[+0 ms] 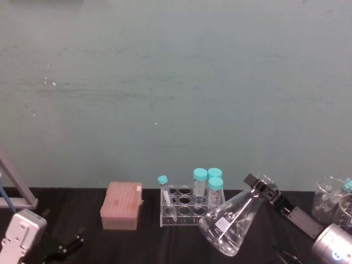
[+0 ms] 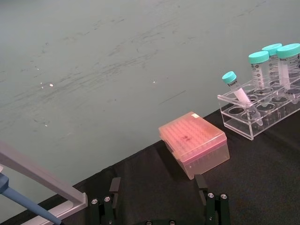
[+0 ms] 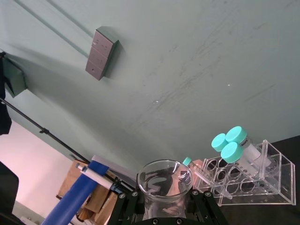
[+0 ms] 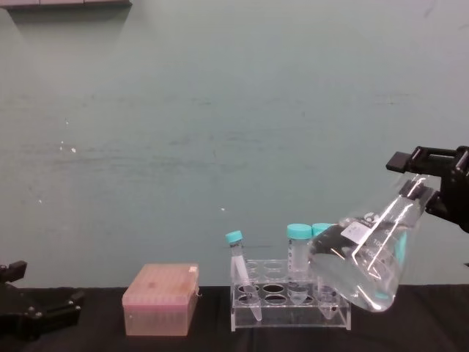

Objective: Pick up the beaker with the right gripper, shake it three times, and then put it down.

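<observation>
Beaker (image 4: 363, 257) tilted off upright by the right end of rack (image 4: 289, 308), neck clamped in fingers of right gripper (image 1: 263, 190). Left gripper (image 2: 157, 197) low at left of surface (image 1: 82, 209), fingers spread wide, holding nothing.

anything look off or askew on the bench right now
The small teal-capped tube leans askew at the left end of the rack, while the other tubes stand upright. The beaker is tilted in the air, but the right gripper grips its neck; no spill shows.
</observation>
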